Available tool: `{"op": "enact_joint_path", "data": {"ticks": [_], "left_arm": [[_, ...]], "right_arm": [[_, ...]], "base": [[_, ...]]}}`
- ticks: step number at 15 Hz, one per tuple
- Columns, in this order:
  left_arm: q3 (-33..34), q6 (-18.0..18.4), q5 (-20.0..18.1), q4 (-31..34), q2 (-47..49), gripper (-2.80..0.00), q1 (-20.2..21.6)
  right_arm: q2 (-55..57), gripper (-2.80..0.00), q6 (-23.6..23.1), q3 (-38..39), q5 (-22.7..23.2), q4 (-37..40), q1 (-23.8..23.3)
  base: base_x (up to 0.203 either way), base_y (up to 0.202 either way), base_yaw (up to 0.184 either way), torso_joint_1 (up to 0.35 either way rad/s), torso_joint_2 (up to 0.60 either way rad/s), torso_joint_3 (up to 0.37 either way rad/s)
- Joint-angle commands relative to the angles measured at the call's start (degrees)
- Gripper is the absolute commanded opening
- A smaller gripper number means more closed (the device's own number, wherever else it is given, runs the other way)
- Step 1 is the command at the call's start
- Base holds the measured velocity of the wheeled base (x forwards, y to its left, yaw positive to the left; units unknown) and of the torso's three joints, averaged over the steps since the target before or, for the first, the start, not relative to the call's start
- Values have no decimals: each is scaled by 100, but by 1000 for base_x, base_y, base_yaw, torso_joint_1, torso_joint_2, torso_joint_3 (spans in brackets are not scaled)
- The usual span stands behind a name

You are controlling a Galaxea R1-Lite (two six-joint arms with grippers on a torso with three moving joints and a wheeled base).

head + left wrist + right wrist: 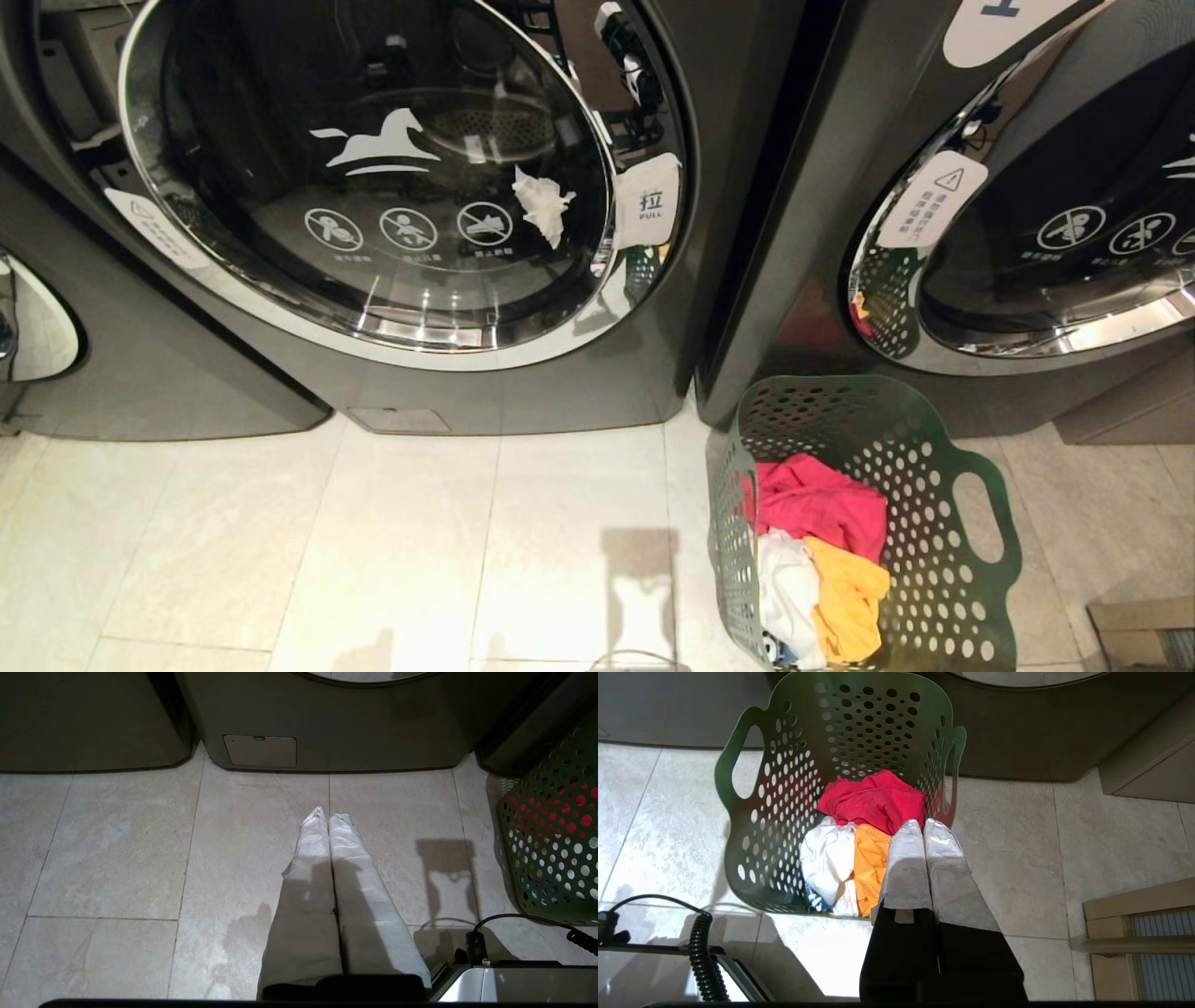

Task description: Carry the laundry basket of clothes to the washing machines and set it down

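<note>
The dark green perforated laundry basket [934, 523] stands on the tile floor right in front of the washing machines [401, 187], below the gap between two of them. Inside lie the clothes [822, 560]: pink-red, white and yellow-orange garments. In the right wrist view the basket [784, 812] is under my right gripper [923, 823], which hangs shut and empty above the clothes [873, 802], near the basket's handle side. My left gripper [327, 814] is shut over bare floor, with the basket [551, 835] off to its side. Neither arm shows in the head view.
A white scrap of tissue [543, 203] sticks to the left machine's glass door. A wooden box corner [1144, 635] sits at the lower right. A wooden frame [1139, 933] stands beside the basket in the right wrist view. Pale tile floor [373, 541] spreads to the left.
</note>
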Motion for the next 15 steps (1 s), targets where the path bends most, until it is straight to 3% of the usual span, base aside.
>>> {"op": "enact_joint_path", "data": {"ticks": [1,15], "left_arm": [[0,-1,1,0,10,-280,0],[0,-1,1,-2,10,-280,0]], "right_arm": [[11,-280,-1,0,2,-1,0],[11,-280,-1,0,2,-1,0]], "base": [[0,0,0,0,0,0],[0,0,0,0,0,0]]}}
